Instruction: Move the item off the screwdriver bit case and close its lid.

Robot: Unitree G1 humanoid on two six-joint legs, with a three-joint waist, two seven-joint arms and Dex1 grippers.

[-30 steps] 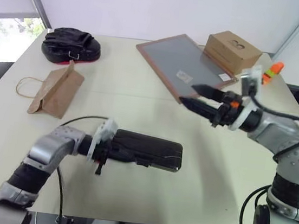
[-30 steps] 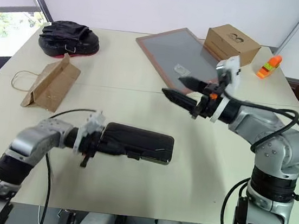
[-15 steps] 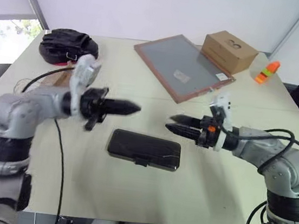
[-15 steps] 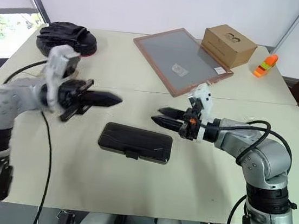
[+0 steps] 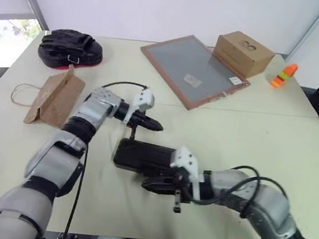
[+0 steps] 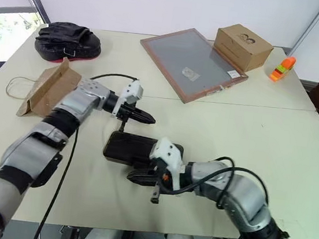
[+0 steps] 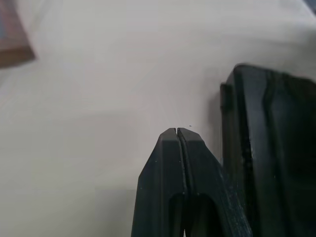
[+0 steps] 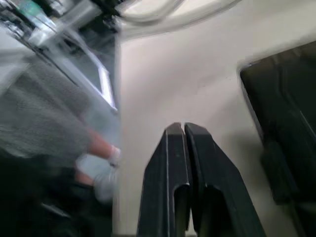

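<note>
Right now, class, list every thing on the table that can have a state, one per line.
screwdriver bit case: lid shut, flat on table
paper bag: folded, off the case, on table
cardboard box: closed
left end effector: shut, empty
right end effector: shut, empty

Cream counter [image 5: 262,138] against a plain white wall [image 5: 173,10]; a window [image 5: 7,34] at far left admits daylight and greenery.

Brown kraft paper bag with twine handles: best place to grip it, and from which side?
Grip the brown kraft paper bag at its raised folded top ridge, coming from above. It stands tent-like on the beige table, so that thin edge fits between fingers; the twine loop lies flat and limp.
</note>
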